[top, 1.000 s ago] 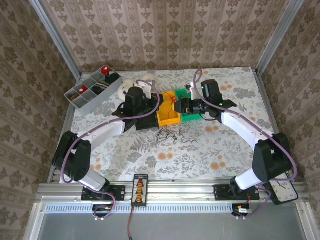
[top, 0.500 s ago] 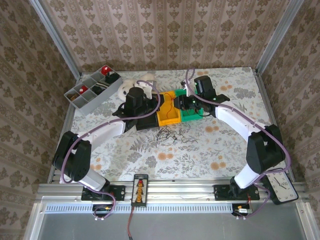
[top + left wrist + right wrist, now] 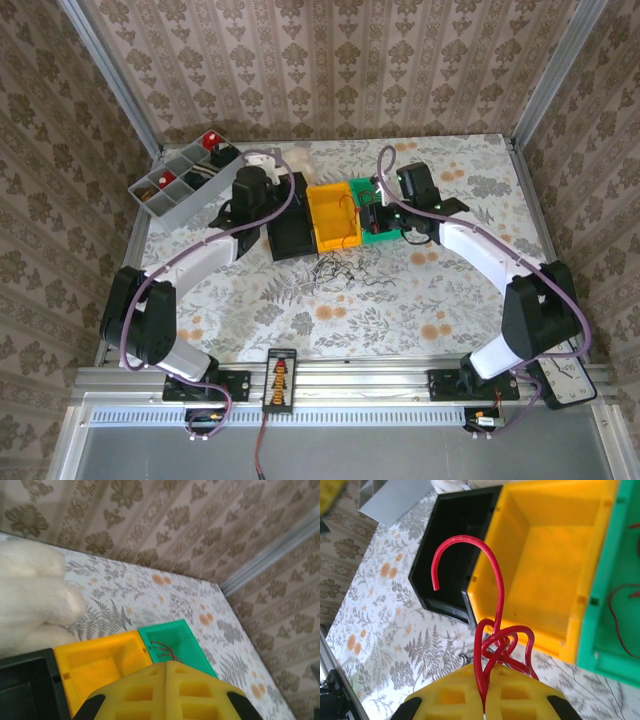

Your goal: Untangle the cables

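Here, three open bins stand side by side at the centre of the overhead view: one black bin (image 3: pixel 293 226), one yellow bin (image 3: pixel 335 214) and one green bin (image 3: pixel 376 236). Just below them on the table (image 3: pixel 420 310) lies a loose tangle (image 3: pixel 340 267) of thin dark and pale wires. The right gripper (image 3: pixel 484 690), jaws pressed together, pinches one thick red cable (image 3: pixel 500 597), knotted near the fingers and hooking upward across the yellow bin's corner; thin red wires (image 3: pixel 161 646) lie in the green bin, and the left gripper (image 3: pixel 166 665) is closed on nothing.
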Motion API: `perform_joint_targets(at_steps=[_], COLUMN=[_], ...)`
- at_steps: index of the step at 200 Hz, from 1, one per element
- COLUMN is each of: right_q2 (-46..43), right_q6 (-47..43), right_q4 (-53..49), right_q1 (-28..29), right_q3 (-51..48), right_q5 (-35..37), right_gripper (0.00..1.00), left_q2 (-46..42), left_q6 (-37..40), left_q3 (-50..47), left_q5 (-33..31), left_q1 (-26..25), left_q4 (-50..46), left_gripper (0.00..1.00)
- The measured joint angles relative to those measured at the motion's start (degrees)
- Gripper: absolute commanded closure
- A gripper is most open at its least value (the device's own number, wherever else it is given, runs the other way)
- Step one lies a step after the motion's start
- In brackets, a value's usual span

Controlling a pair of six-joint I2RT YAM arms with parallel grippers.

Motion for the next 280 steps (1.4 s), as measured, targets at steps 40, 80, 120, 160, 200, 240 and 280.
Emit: perform_joint_targets(at_steps=[40,80,120,160,200,240,280], right_q2=[-3.0,-4.9,-5.4,-5.4,-5.4,-7.4,-8.3], right_q6=[0.3,4.2,9.4,13.2,14.3,15.6,21.6], right_q4=[-0.9,3.3,8.9,12.5,12.9,13.7,20.6], right_q1=[-1.6,-4.8,-7.2,-7.8,-8.1,-8.8,-11.0], right_q3=[-3.0,-5.0,-5.0,-5.1,-5.2,-5.9,-9.7], right_q5=[-2.2,-12.0,-21.9,-30.1,-33.5,-34.3,-35.6], right_gripper=[0.97,0.96,0.95,0.95,0.95,0.95,0.96], left_q2=[0.0,0.0,0.0,0.3,3.0,4.6,4.6], left_q6=[-1.0,3.2,13.2,18.8,19.1,19.3,19.3], left_q3=[-0.3,-0.3,0.4,2.0,4.0,6.1,6.2], left_q5=[5.0,16.4,25.1,28.8,31.6,34.9,35.6], left_q1=[0.2,-1.6,-6.1,-8.8,-8.7,-8.7,-8.9], left_q4=[2.6,5.1,-0.9,-4.3,-3.7,-3.2,-2.9], left_gripper=[0.98,0.69,0.51,0.51,0.65,0.97,1.0])
